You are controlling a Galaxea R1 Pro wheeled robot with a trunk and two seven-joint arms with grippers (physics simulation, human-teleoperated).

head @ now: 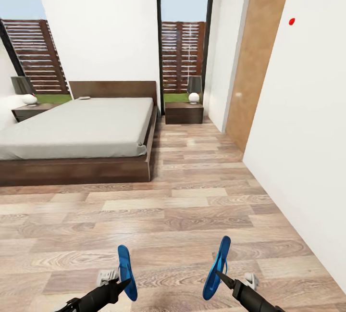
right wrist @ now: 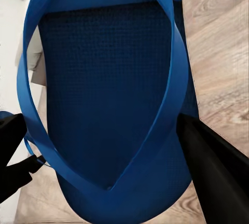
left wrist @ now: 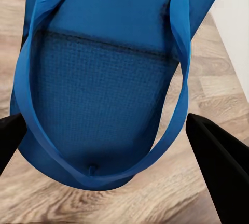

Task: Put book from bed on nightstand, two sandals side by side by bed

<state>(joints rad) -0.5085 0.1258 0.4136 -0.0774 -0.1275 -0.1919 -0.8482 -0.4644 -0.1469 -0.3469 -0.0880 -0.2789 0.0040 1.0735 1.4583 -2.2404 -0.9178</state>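
Bed [head: 77, 131] fills the left of the head view, w/ a nightstand [head: 30, 111] at its far left side and a second nightstand [head: 184, 112] at its right, below the tall window [head: 185, 38]. Small pale object [head: 84, 97] on the mattress by the headboard, too small to tell if it's the book. Nearer than the bed foot: left gripper [head: 126, 282] pinching a blue sandal [head: 127, 272] held on edge; right gripper [head: 217, 273] clamped on the second sandal [head: 217, 268], also on edge, toward the white wall [head: 307, 134]. Both sandals well apart from the bed.

Left wrist view adds the strap side of its sandal [left wrist: 104, 89], black fingers [left wrist: 220, 162] at either edge, plank floor behind. Right wrist view: same w/ its sandal [right wrist: 106, 105], fingers [right wrist: 218, 167] flanking.

Open plank floor [head: 192, 206] runs from bed foot to the grippers; a floor strip lies btw bed's right side and brown door [head: 254, 57].
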